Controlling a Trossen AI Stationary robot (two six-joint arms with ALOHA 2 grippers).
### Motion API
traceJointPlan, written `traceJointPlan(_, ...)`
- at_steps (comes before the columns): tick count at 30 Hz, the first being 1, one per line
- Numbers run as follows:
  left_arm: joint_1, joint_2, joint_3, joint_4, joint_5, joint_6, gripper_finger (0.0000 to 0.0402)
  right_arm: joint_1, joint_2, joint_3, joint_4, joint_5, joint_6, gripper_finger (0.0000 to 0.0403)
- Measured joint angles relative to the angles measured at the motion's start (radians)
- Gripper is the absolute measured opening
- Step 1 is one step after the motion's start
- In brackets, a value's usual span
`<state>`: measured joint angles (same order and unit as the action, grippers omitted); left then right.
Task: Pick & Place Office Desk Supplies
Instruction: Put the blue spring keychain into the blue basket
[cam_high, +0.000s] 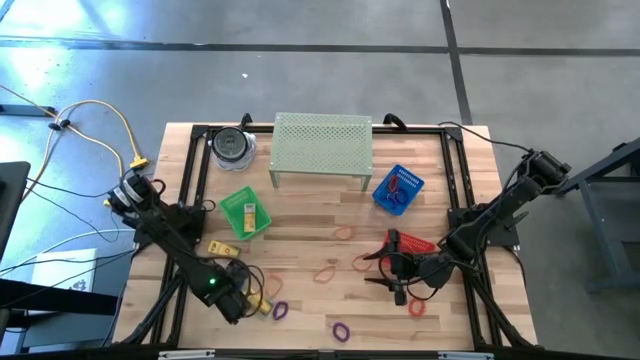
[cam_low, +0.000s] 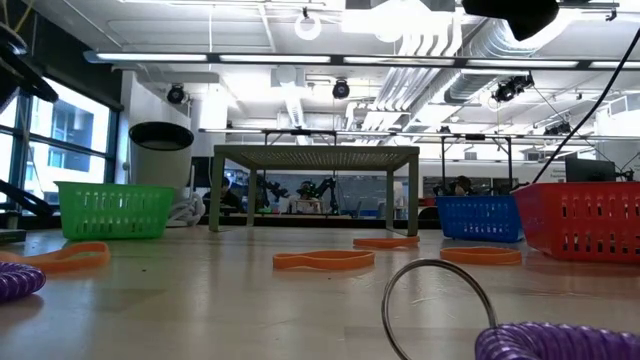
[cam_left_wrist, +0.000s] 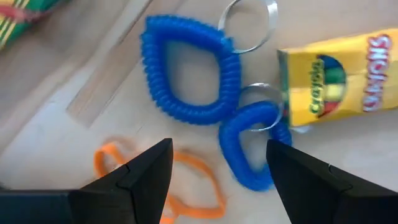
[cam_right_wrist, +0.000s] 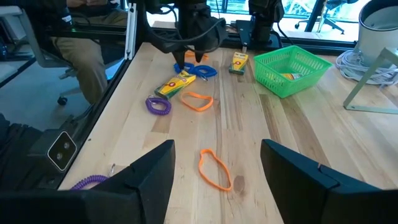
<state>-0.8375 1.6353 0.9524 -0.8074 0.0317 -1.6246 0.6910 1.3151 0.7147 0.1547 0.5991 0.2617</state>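
Observation:
My left gripper (cam_left_wrist: 217, 180) is open and hangs low over two blue coil loops with metal rings; the small coil (cam_left_wrist: 249, 149) lies between its fingers, the larger one (cam_left_wrist: 189, 68) just beyond. A yellow crayon box (cam_left_wrist: 339, 81) and an orange band (cam_left_wrist: 186, 186) lie beside them on the wood. In the high view this gripper (cam_high: 240, 298) is near the table's near-left corner. My right gripper (cam_right_wrist: 214, 180) is open above an orange band (cam_right_wrist: 214, 169), near the table's near-right part (cam_high: 380, 270). More orange bands (cam_high: 326, 272) and purple coils (cam_high: 342, 329) lie flat on the table.
A green basket (cam_high: 245, 212), a blue basket (cam_high: 398, 188) and a red basket (cam_high: 412, 244) stand on the table. The pale green perforated stand (cam_high: 322, 145) and the dark-lidded jar (cam_high: 232, 146) sit at the far edge. A black frame (cam_high: 190, 190) borders the table. A seated person (cam_right_wrist: 74, 43) is beyond the table's edge.

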Motion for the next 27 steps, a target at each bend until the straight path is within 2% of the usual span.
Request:
traceJointPlan(5, -0.017, 0.028, 0.001, 0.005, -0.046, 0.028, 0.025, 0.0, 0.0, 0.0, 0.0, 0.0, 0.0, 0.0227)
traceJointPlan(17, -0.016, 0.058, 0.004, 0.007, 0.019, 0.001, 0.0244, 0.0, 0.0, 0.0, 0.007, 0.0, -0.002, 0.0227)
traceJointPlan(22, -0.015, 0.06, 0.003, 0.012, 0.025, 0.001, 0.0199, 0.0, 0.0, 0.0, 0.007, 0.0, 0.001, 0.0227)
traceJointPlan(27, -0.016, 0.061, 0.003, 0.019, 0.025, 0.022, 0.012, 0.0, 0.0, 0.0, 0.007, 0.0, 0.001, 0.0227)
